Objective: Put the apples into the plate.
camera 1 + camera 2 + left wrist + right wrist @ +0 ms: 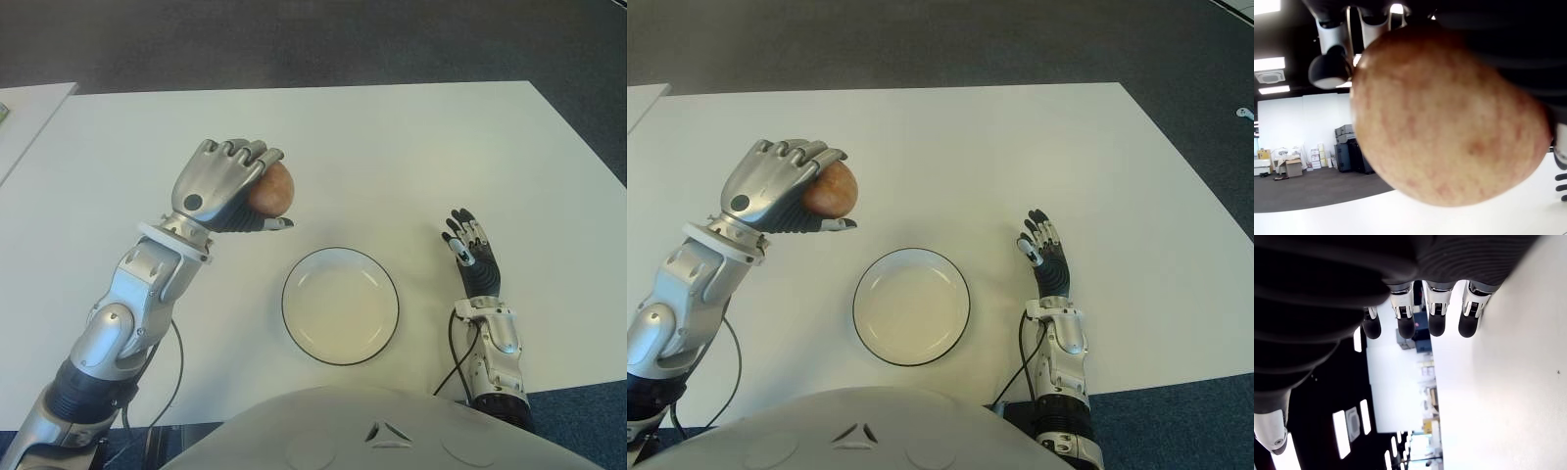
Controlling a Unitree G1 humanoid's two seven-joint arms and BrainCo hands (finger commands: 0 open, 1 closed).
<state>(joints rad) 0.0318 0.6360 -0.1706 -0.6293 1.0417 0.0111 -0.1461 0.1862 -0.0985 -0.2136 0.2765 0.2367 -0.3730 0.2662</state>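
My left hand [240, 191] is shut on a reddish-yellow apple [273, 189], held above the white table [392, 147] up and to the left of the plate. The apple [1444, 117] fills the left wrist view, with fingers curled over it. The white plate [340, 305] with a dark rim lies near the table's front edge and has nothing in it. My right hand [470, 250] shows to the right of the plate, fingers [1437, 313] stretched out and holding nothing.
A second white table edge [24, 117] shows at the far left. Dark carpet [294, 39] lies beyond the table. Bare tabletop stretches across the back and right.
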